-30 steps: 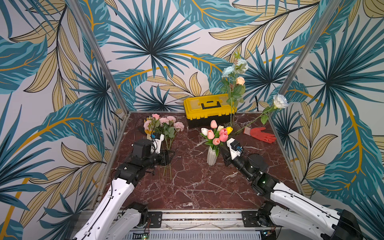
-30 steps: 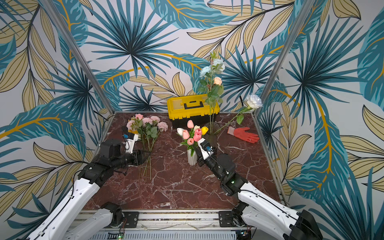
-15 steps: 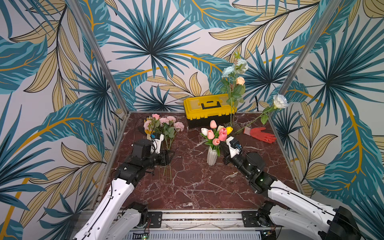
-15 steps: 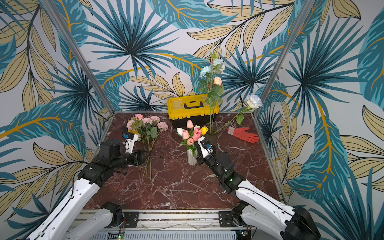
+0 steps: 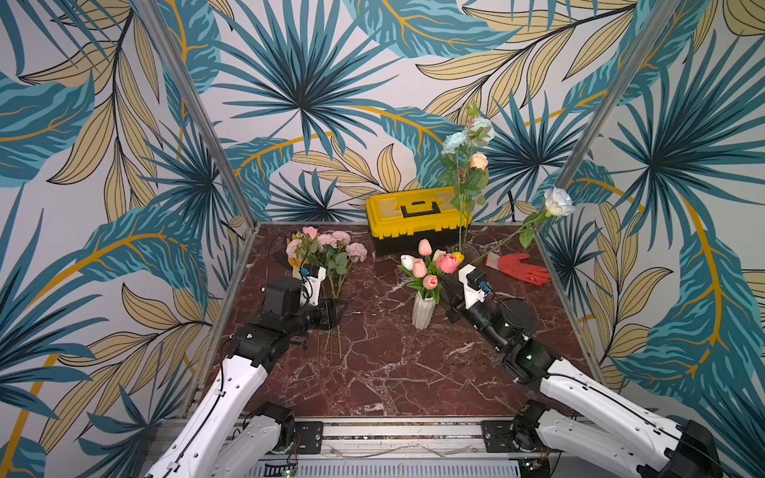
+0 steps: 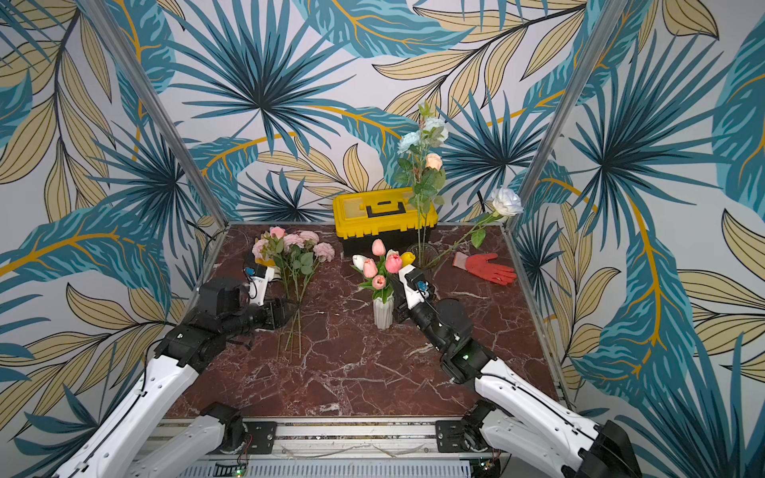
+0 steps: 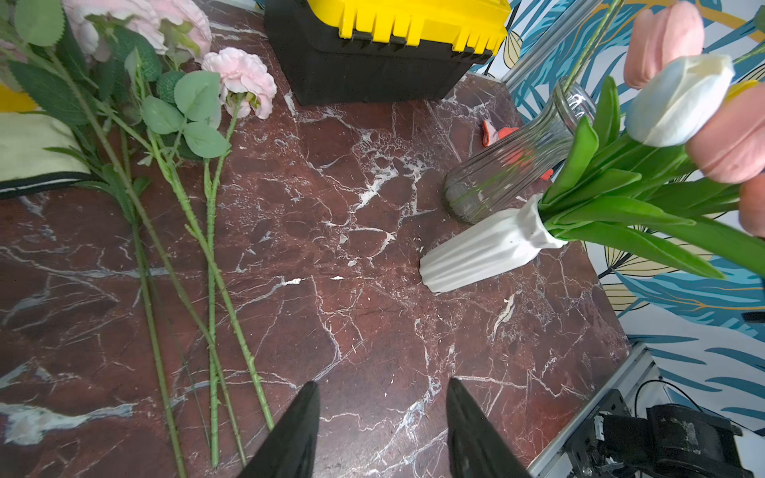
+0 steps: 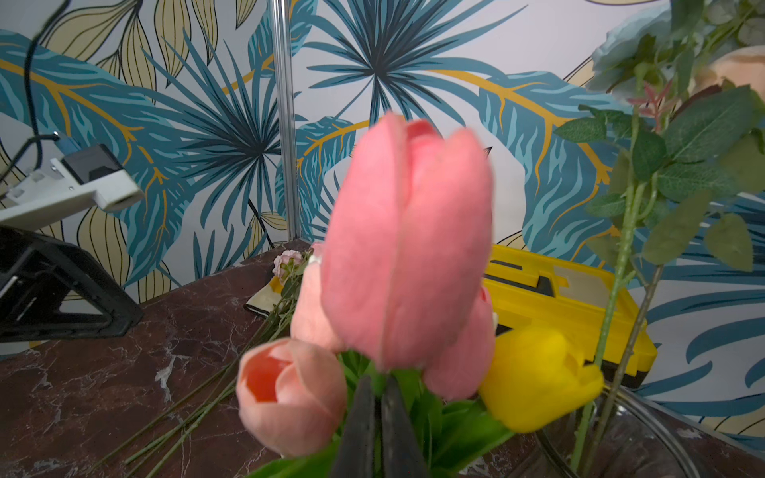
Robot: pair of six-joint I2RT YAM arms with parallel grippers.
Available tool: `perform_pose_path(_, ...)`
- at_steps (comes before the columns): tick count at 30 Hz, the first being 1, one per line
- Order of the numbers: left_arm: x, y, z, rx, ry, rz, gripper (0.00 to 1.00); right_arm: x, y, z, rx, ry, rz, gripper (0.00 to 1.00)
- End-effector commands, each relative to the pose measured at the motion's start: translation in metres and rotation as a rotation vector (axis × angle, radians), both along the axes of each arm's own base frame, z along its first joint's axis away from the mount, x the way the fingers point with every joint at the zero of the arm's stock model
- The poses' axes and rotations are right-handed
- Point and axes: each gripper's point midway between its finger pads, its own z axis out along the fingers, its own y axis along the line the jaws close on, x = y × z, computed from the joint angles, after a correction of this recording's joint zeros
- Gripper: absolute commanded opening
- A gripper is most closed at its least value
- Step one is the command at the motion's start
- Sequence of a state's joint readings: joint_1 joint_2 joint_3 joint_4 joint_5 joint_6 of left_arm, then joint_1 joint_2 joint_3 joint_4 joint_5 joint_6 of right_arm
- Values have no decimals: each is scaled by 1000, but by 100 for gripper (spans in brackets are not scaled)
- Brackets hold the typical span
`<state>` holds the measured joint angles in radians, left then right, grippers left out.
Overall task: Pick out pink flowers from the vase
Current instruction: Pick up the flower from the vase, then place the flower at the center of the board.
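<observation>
With the right gripper [image 8: 376, 397] clamped on the stem of a pink tulip [image 8: 407, 240] in the white vase [image 5: 423, 311], and the left gripper [image 7: 383, 383] part-open and empty well aside of that vase, a slanted pull may topple it.

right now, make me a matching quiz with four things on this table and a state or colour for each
1 white vase
2 glass vase
3 glove
4 pink ruffled blooms

a red, lying flat
b stems lying loose, in no vase
c holds tulips
d holds tall pale blue blooms

Pairs: 1-c, 2-d, 3-a, 4-b
</observation>
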<state>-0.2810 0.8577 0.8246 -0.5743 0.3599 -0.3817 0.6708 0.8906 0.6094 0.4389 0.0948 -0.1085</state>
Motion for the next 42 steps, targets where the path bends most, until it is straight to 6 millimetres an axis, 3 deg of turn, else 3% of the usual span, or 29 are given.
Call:
perform_pose_path(1,-5,2,-5,17,-7,-5,50,-5,-3,20,12,-21,11,0)
perform_pose_path(10,-11,-2,5,14,-52,-51,52,-23,-12,65,-33,-22,31,0)
perform_pose_path(17,-14,-7,22,-18,-91,-80,53,-37,-20,88,-69,-10,41,0)
perform_pose_path(25,-21,-34,47,-16,-188,-202,53,-58,-27,134,-35,-19,89,0)
perform_pose_path(30,-23,-53,47,16,-240,-268,56,-65,-22,139,-92,64,137,0)
perform_pose_path(35,-23,-69,58,-2,-378,-323,57,-68,-20,131,-96,148,158,0)
perform_pose_path(42,-39,-97,71,-34,-573,-497,57,-81,1,129,-16,201,302,0)
